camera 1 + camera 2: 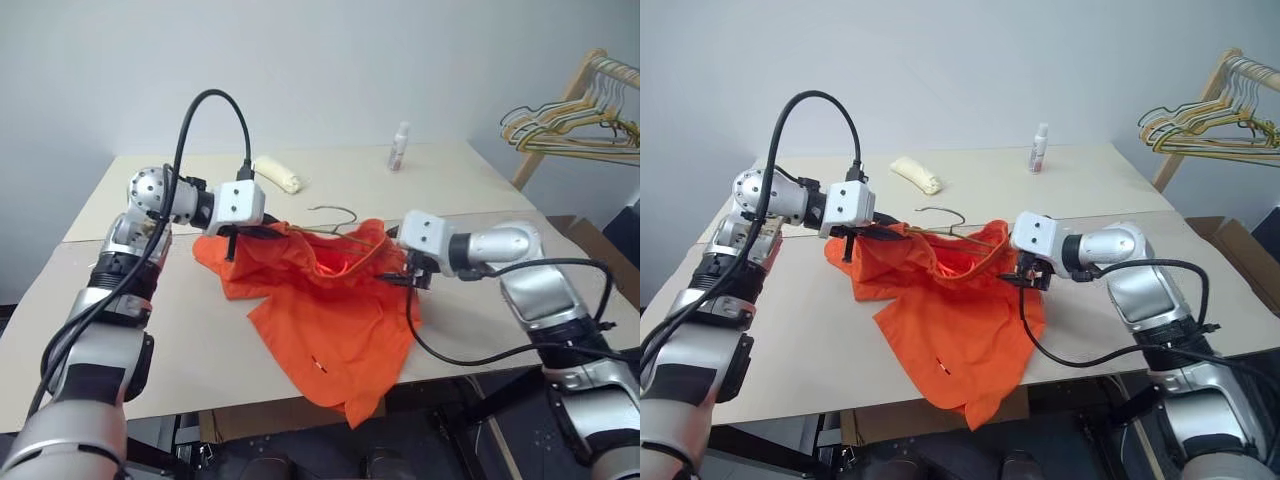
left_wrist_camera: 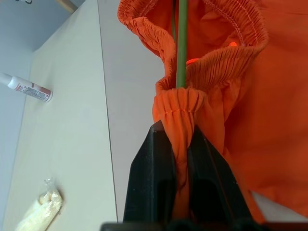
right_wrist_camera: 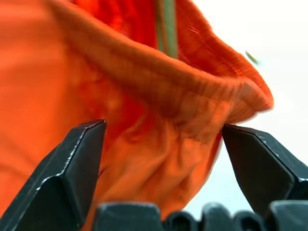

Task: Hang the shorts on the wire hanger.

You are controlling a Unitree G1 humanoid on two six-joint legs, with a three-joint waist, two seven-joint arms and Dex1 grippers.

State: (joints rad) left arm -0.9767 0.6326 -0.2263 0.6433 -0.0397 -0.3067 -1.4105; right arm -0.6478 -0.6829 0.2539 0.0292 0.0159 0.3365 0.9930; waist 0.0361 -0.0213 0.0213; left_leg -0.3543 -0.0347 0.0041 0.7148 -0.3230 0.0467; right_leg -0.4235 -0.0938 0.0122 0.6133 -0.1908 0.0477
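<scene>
Left claw pinching shorts waistband

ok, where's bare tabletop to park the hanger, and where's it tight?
Free: the near-left stretch of the table between the left arm and the shorts; the far strip between the yellowish bundle and the white bottle; the right part behind the right gripper. Crowded: the middle, where shorts, wire hanger and left gripper bunch together.

Plain grey-white wall upper frame, beige worktop centre, wooden rack with spare hangers upper right
</scene>
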